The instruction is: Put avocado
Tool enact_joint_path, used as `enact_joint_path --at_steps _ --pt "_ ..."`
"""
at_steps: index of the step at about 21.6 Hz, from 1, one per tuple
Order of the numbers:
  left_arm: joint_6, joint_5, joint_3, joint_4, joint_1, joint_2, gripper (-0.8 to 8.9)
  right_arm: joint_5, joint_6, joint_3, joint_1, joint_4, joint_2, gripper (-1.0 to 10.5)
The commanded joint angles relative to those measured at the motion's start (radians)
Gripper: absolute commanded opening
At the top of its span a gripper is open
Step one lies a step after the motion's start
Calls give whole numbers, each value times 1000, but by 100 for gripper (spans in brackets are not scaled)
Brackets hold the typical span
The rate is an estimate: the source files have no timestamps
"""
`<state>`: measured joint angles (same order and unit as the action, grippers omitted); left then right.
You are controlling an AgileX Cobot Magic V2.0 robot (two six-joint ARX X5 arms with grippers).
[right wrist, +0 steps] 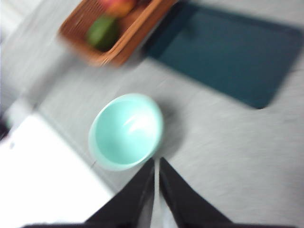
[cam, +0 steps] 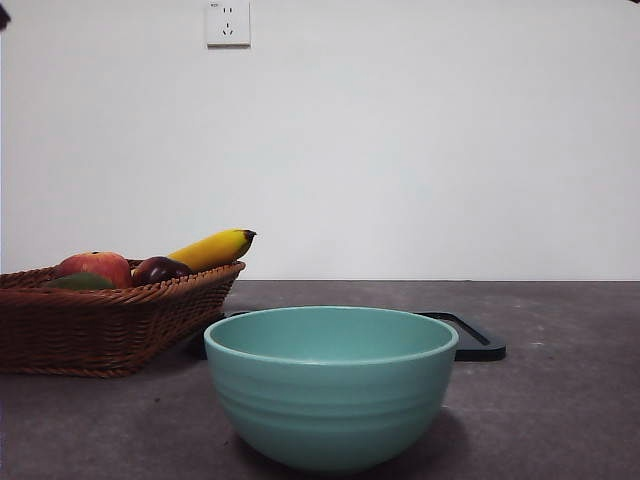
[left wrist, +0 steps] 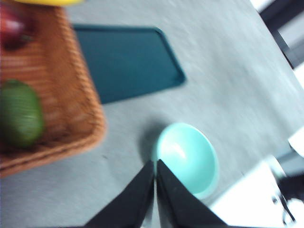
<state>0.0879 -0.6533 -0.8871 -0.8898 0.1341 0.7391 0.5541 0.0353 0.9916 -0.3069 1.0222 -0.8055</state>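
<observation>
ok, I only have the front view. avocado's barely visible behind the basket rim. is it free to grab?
Observer: Yes, the avocado lies alone at one end of the basket, apart from the plum.
Operator: Bowl empty?
Observer: Yes, the bowl holds nothing.
Operator: Grippers?
Observer: Left gripper and right gripper both hang shut, high above the table beside the bowl, holding nothing.
</observation>
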Motion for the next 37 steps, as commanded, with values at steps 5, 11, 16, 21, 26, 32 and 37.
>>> enact_joint_path --at_steps 5,11,16,21,26,32,37 --pt "-96 -10 -32 -123 41 6 9 -2 55 19 -146 12 -30 7" --pt "-96 -9 -32 -117 43 6 10 -1 54 19 -152 11 -30 8" --pt "-90 -9 -32 -116 43 6 220 -1 51 19 -152 11 -30 134" --pt "-78 -8 -32 -114 43 6 445 -3 40 19 -152 10 -30 368" --pt "-66 48 -34 -105 43 6 446 -4 28 19 -152 9 -30 383" --pt "-42 169 -53 -48 43 32 444 -4 24 19 -152 5 -30 383" --pt "-43 261 -108 -21 54 111 441 -4 17 19 -152 3 -30 383"
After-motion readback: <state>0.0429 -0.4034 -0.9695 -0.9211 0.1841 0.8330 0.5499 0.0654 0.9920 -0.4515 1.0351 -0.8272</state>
